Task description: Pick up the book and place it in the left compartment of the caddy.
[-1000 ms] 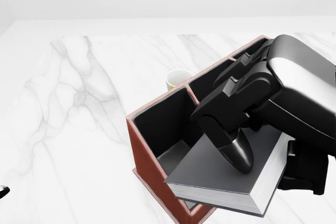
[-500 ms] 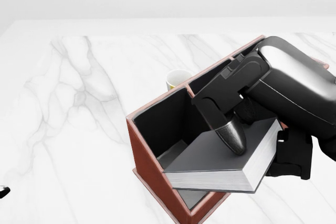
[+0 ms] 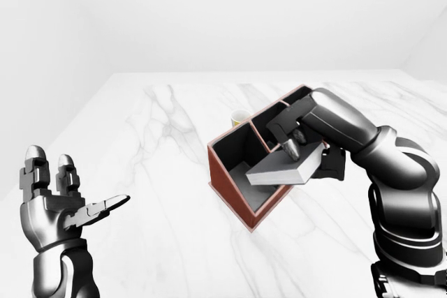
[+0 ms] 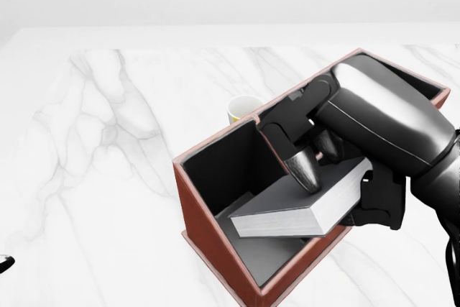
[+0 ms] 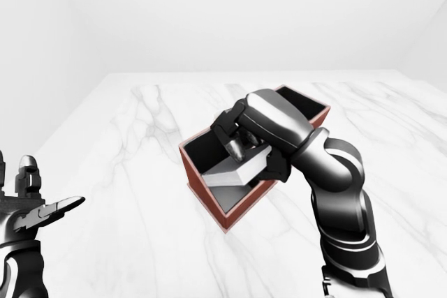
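A dark grey book [image 4: 295,210] with white page edges lies tilted over the left compartment of the red-brown caddy [image 4: 208,231], its left end still above the compartment. My right hand [image 4: 316,177] is shut on the book, fingers on its top cover and thumb under its right end. The caddy also shows in the left-eye view [image 3: 227,183]. My left hand [image 3: 70,207] is open and empty, held up at the lower left of the left-eye view, far from the caddy.
A white cup [image 4: 243,109] with yellow on its outside stands just beyond the caddy's top-left wall. The caddy sits on a white marble table [image 4: 108,177]. My right forearm [image 4: 388,120] covers the caddy's right compartments.
My right hand has lowered the book and moved it up and left in the head view, from over the caddy's near corner to above the left compartment. The book is now tilted more steeply.
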Tool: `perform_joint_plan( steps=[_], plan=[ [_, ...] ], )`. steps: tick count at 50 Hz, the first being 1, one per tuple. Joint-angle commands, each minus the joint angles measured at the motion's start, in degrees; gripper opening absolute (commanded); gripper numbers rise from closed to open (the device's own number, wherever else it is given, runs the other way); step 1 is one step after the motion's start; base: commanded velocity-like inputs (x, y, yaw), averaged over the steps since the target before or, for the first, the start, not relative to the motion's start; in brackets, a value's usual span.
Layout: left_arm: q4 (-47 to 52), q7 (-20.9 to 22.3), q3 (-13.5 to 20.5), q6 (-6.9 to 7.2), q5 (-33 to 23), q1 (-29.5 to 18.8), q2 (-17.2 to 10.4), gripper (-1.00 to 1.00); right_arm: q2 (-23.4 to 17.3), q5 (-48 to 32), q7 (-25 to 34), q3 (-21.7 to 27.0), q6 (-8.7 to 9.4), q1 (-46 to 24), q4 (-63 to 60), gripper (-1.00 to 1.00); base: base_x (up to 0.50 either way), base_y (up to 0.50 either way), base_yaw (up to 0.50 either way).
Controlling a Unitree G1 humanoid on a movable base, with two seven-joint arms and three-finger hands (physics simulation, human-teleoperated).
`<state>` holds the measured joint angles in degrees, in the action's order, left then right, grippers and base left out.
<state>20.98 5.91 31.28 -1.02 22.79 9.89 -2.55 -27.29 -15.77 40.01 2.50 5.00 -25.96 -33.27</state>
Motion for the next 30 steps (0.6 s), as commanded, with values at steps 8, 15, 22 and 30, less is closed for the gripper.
perform_joint_plan(
  steps=[8,15,22,30],
  plan=[
    [-0.48,0.05,-0.10,-0.44,-0.15,0.02,0.07,1.00,1.72,-9.37,-0.01,-2.47,0.00,-0.06,1.31,-1.00,0.00,0.00,0.00],
    [-0.53,0.10,0.10,-0.41,0.06,0.02,-0.06,1.00,3.65,-14.84,-0.01,-2.47,0.00,0.23,4.98,-1.00,0.00,0.00,0.00],
    [-0.33,-0.01,0.22,-0.16,0.13,-0.10,-0.19,1.00,5.79,-19.38,-0.01,-2.63,0.00,-0.28,6.92,-1.00,0.00,0.00,0.00],
    [0.00,-0.13,0.36,0.17,0.26,-0.17,-0.30,1.00,7.95,-23.18,-0.01,-2.68,0.00,-0.26,7.75,-1.00,0.00,0.00,0.00]
  ],
)
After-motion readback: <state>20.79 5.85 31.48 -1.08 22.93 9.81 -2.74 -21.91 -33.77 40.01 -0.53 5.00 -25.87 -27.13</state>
